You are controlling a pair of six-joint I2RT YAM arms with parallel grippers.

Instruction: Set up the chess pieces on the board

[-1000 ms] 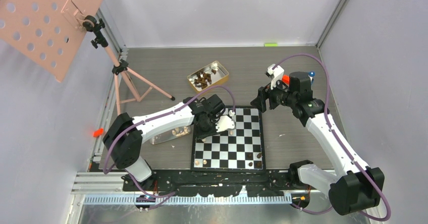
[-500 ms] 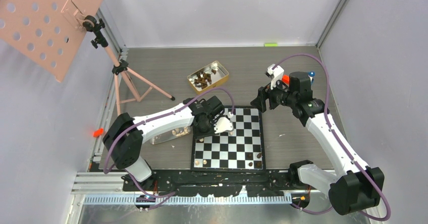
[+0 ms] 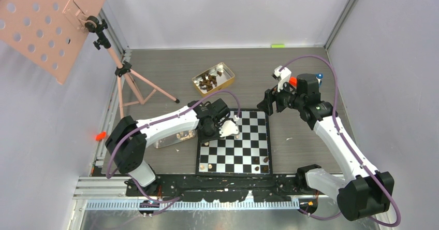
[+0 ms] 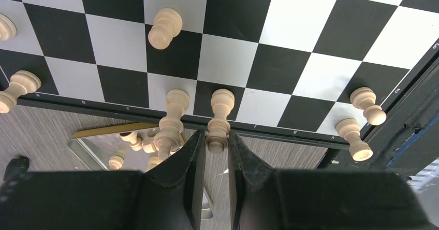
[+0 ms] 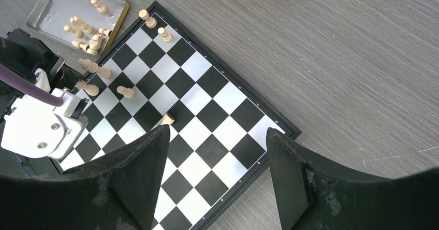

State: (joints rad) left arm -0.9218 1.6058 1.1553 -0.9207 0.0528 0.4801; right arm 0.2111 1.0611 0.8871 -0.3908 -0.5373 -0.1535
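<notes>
The board (image 3: 243,148) lies between the arms. My left gripper (image 3: 208,131) is at its left edge, shut on the head of a pale chess piece (image 4: 219,120) that stands upright on an edge square, with a second pale piece (image 4: 174,113) right beside it. Other pale pieces (image 4: 164,28) stand or lie on the board (image 4: 290,28). My right gripper (image 3: 266,103) hovers open over the far right corner, nothing between its fingers (image 5: 150,157). Its view shows the board (image 5: 207,105) and several pale pieces on it.
A metal tray (image 3: 171,139) with loose pale pieces sits just left of the board. A gold tin (image 3: 213,78) holding dark pieces stands behind it. A pink tripod (image 3: 129,80) with a perforated panel is at the far left. A few pieces (image 3: 257,161) stand on the near row.
My left gripper has shifted slightly left along the board's edge with the pale piece between its fingers. The right arm has not moved.
</notes>
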